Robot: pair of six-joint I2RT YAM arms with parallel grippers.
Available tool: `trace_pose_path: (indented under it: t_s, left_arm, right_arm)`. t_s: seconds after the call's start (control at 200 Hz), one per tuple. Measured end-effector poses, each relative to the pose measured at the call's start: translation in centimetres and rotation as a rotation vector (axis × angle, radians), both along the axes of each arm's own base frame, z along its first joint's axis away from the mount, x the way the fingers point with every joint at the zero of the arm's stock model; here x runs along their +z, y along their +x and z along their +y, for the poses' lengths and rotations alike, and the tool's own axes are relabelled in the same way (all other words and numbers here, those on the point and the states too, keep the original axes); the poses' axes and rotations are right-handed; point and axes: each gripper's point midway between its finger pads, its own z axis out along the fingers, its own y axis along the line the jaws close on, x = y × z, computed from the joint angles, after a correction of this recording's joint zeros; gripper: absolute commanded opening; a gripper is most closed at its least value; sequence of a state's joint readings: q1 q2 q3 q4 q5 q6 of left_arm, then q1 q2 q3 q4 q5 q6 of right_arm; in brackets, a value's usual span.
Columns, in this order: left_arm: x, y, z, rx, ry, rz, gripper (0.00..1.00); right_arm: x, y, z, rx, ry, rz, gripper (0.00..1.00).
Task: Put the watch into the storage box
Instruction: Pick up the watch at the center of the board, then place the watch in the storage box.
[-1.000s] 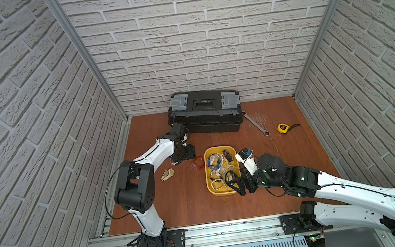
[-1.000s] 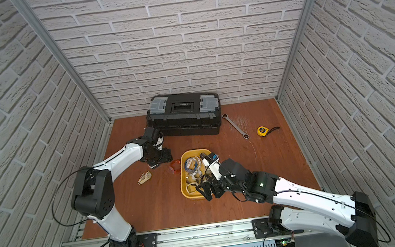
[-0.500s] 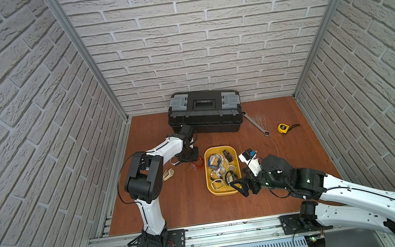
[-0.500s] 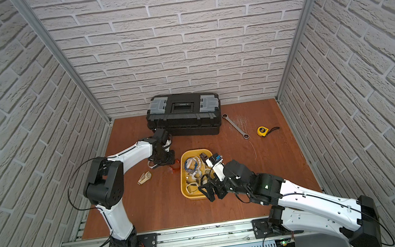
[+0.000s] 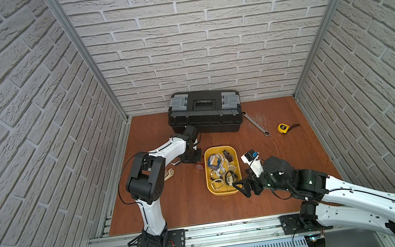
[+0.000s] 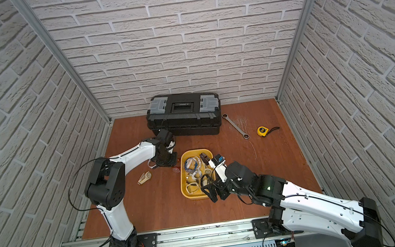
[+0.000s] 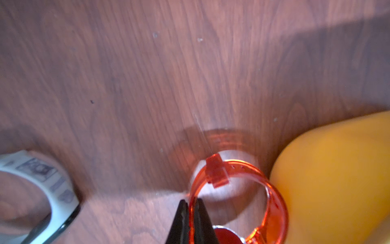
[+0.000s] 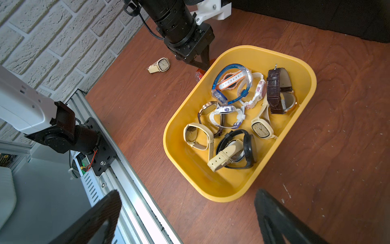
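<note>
Mid-worktop, just outside the long wall of the yellow storage box (image 7: 337, 179), the left gripper (image 7: 191, 203) is pinched tight on the strap of the translucent red watch (image 7: 274, 202); the watch is not in the box. At the box's near corner the right gripper (image 5: 243, 189) hangs spread wide, holding nothing.

wood table (image 5: 176, 205), storage box (image 5: 223, 193), toolbox (image 5: 205, 112), wrench (image 5: 255, 123), tape measure (image 5: 283, 128), beige watch (image 5: 169, 173)
</note>
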State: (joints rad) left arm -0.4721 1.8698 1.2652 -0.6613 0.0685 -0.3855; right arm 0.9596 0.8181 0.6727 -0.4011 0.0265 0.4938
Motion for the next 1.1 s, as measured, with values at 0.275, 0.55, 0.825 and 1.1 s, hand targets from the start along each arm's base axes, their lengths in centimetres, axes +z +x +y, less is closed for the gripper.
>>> trace_pose_path:
  t_s: [0.275,0.55,0.825,1.1]
  left_arm:
    - [6.3,-0.3,1.0,-0.038,0.013,-0.094,0.01]
    - [13.2,-1.6,-3.8,-0.222,-0.009,-0.217,0.01]
    - [11.2,-2.5,-11.0,-0.382,-0.005,-0.166,0.01]
    - [4.2,-4.0,-13.8,-0.454,0.059,-0.024,0.01]
  right_arm:
    - [0.6,0.0,-0.7,-0.020,0.017,-0.028,1.00]
    - [1.5,-0.1,-1.9,-0.052,0.033,-0.057,1.00]
    - [1.9,-0.7,-3.7,-0.088,0.057,-0.076,1.00]
    - [2.3,-1.2,-5.0,-0.112,0.076,-0.090,1.00]
